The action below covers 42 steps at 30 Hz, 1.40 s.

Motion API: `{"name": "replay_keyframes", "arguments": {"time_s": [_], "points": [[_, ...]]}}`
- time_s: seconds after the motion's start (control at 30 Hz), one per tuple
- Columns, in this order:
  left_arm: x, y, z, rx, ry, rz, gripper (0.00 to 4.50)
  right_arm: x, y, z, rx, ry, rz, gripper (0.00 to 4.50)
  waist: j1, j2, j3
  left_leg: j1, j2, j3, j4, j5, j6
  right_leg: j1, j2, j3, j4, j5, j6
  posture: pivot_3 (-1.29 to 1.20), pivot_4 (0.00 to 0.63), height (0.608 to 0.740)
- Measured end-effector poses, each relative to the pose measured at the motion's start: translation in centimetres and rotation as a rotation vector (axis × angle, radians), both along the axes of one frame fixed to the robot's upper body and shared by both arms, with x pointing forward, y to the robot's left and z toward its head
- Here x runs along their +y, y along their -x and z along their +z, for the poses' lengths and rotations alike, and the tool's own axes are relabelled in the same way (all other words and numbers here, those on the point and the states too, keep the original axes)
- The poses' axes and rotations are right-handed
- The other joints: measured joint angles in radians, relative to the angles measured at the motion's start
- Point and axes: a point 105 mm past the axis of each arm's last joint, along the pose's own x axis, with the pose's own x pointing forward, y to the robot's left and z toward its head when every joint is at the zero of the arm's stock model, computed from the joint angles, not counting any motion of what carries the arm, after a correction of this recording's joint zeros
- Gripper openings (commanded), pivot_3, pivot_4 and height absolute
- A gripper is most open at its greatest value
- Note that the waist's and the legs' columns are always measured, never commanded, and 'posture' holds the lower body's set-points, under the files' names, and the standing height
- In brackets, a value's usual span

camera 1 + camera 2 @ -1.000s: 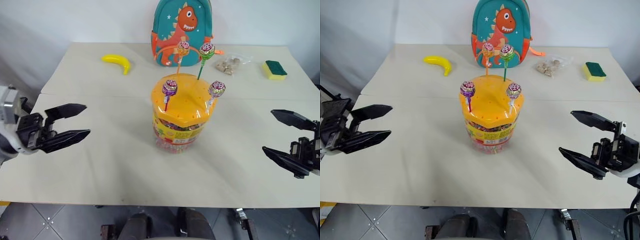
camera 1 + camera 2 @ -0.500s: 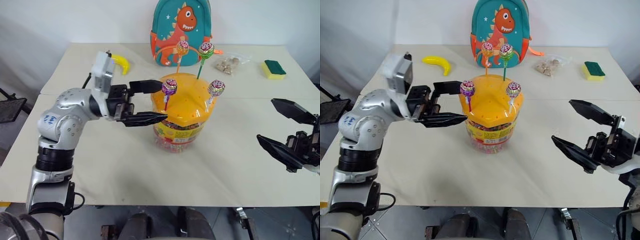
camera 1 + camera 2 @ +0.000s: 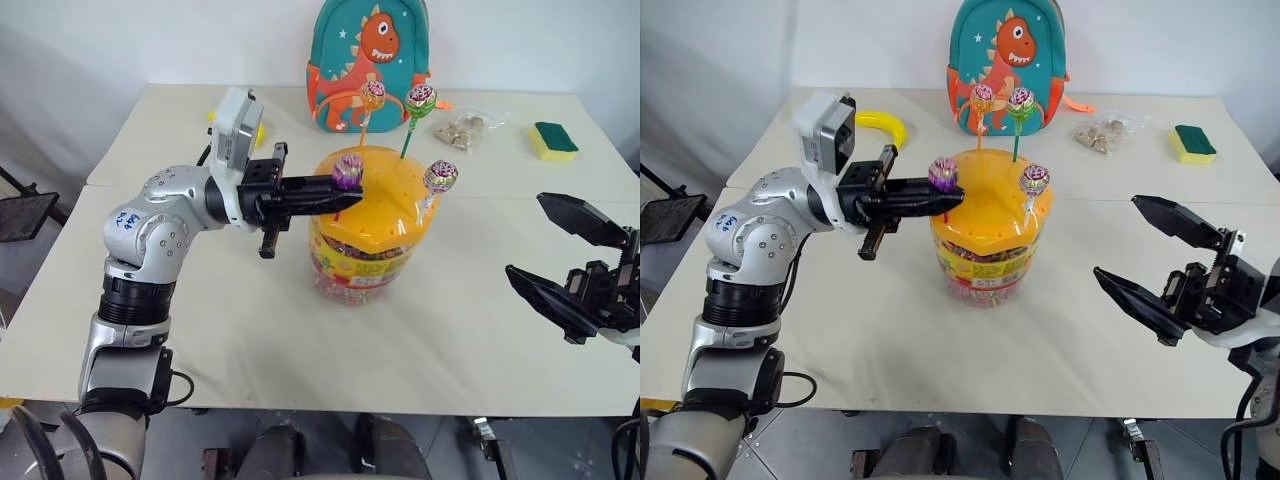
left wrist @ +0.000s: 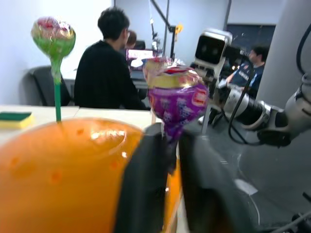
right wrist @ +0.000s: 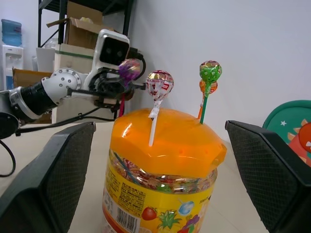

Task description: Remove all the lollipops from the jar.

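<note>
Bare table (image 3: 230, 330) around jar (image 3: 365, 250); backpack (image 3: 368, 60) close behind.

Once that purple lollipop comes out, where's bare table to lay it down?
Bare table in front of the jar, between the left gripper and the right gripper. Crowded along the far edge: banana, dinosaur backpack, snack bag, sponge.

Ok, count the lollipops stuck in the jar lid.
4: purple lollipop at the left, pinched by the left gripper; pinkish-silver lollipop at the right; orange lollipop and green lollipop behind.
</note>
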Motion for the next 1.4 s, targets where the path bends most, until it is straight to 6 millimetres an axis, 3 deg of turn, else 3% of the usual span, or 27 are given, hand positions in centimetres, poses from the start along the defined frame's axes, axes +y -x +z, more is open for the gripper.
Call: {"name": "replay_keyframes", "arguments": {"time_s": [0.07, 0.2, 0.27, 0.33, 0.4, 0.47, 0.57, 0.63, 0.8, 0.93, 1.1, 1.13, 1.23, 1.4], "points": [[0.6, -0.4, 1.3, 0.047, 0.102, 0.011, 0.04, 0.2, -0.1, 0.3, 0.004, -0.017, 0.021, 4.5, -0.001, 0.0, 0.0, 0.0, 0.0, 0.0, 0.0, 0.0, 0.0, 0.0, 0.0, 0.0, 0.0, 0.0, 0.0, 0.0, 0.15, 0.74], [5.0, -1.2, 4.8, 0.12, 0.339, 0.093, 0.04, 1.0, -0.1, 1.2, -0.007, -0.052, 0.072, 4.5, -0.007, 0.0, 0.0, 0.001, 0.002, -0.001, 0.0, -0.001, -0.001, 0.0, -0.002, 0.0, 0.0, 0.0, 0.0, 0.0, 0.15, 0.74], [7.7, -2.0, 4.4, 0.145, 0.348, 0.224, 0.04, 1.6, -0.2, 1.3, 0.0, -0.052, 0.104, 4.5, -0.009, 0.0, 0.0, 0.001, 0.002, 0.0, 0.0, -0.001, -0.001, 0.0, -0.001, 0.0, 0.0, 0.0, 0.0, 0.0, 0.15, 0.74], [12.2, -3.3, 1.4, 0.214, 0.259, 0.474, 0.04, 1.9, -0.1, 1.3, -0.004, -0.043, 0.121, 4.5, -0.017, 0.001, 0.0, 0.004, 0.002, 0.002, -0.004, -0.001, -0.001, -0.001, 0.0, 0.001, 0.0, 0.0, -0.001, 0.0, 0.15, 0.74], [16.5, -4.2, -2.9, 0.328, 0.13, 0.72, 0.04, 1.9, -0.1, 1.1, -0.002, -0.03, 0.129, 4.5, -0.019, 0.001, 0.0, 0.003, 0.002, 0.002, -0.005, -0.001, -0.001, -0.001, 0.003, 0.0, 0.0, 0.0, -0.001, 0.0, 0.15, 0.74], [20.0, -4.0, -6.9, 0.457, 0.0, 0.914, 0.04, 1.9, -0.2, 0.6, 0.004, -0.002, 0.142, 4.5, -0.013, -0.002, 0.001, 0.002, 0.002, 0.001, -0.004, -0.001, -0.001, -0.001, 0.001, 0.002, -0.001, 0.0, -0.001, 0.0, 0.15, 0.74], [25.5, -1.8, -12.7, 0.678, -0.24, 1.196, 0.04, 1.8, -0.3, -0.3, 0.021, 0.051, 0.158, 4.5, -0.003, -0.003, 0.001, 0.002, 0.001, -0.001, -0.004, -0.003, 0.0, -0.001, -0.003, 0.002, -0.002, 0.0, -0.001, 0.0, 0.15, 0.74], [27.5, 0.8, -16.0, 0.812, -0.36, 1.28, 0.04, 1.5, -0.5, -0.9, 0.038, 0.086, 0.163, 4.5, 0.001, -0.003, 0.001, 0.001, 0.001, -0.003, -0.004, -0.004, 0.001, -0.001, -0.005, 0.002, -0.002, 0.0, -0.001, 0.0, 0.15, 0.74], [27.5, 3.6, -18.3, 0.788, -0.567, 1.287, 0.04, 1.3, -0.7, -1.3, 0.04, 0.11, 0.183, 4.5, -0.001, 0.0, 0.0, 0.002, 0.001, -0.006, -0.004, -0.005, 0.0, 0.001, -0.006, 0.003, -0.004, -0.001, -0.001, 0.0, 0.15, 0.74], [27.6, 3.5, -18.9, 0.803, -0.53, 1.306, 1.04, 0.9, -0.9, -1.8, 0.061, 0.117, 0.179, 4.5, -0.004, 0.012, -0.003, 0.004, 0.002, -0.003, -0.006, -0.005, -0.001, 0.0, -0.006, 0.003, -0.002, -0.002, -0.003, 0.0, 0.15, 0.74], [27.5, 4.2, -18.5, 0.77, -0.528, 1.251, 2.47, 0.2, -0.5, -2.7, 0.098, 0.143, 0.154, 4.5, -0.005, 0.011, -0.003, 0.005, 0.004, -0.003, -0.006, -0.004, -0.004, -0.002, -0.004, 0.003, 0.0, -0.003, -0.006, 0.0, 0.15, 0.74], [27.9, 4.6, -18.3, 0.755, -0.55, 1.24, 2.47, -0.1, -0.4, -2.9, 0.108, 0.149, 0.138, 4.5, -0.006, 0.01, -0.003, 0.004, 0.005, -0.003, -0.007, -0.004, -0.005, -0.002, -0.004, 0.003, 0.001, -0.003, -0.006, 0.0, 0.15, 0.74], [28.9, 5.0, -15.3, 0.628, -0.576, 1.155, 2.47, -1.2, -0.1, -2.7, 0.105, 0.148, 0.084, 4.5, -0.007, 0.009, -0.002, 0.003, 0.005, -0.002, -0.007, -0.004, -0.005, -0.003, -0.004, 0.003, 0.0, -0.004, -0.007, 0.0, 0.15, 0.74], [25.0, 2.6, -7.6, 0.245, -0.45, 0.919, 2.47, -1.8, -0.1, -2.4, 0.096, 0.125, 0.032, 4.5, 0.007, 0.008, -0.002, 0.003, 0.003, -0.004, -0.006, -0.004, -0.004, -0.002, -0.005, 0.002, -0.003, -0.003, -0.006, 0.0, 0.15, 0.74]]}}
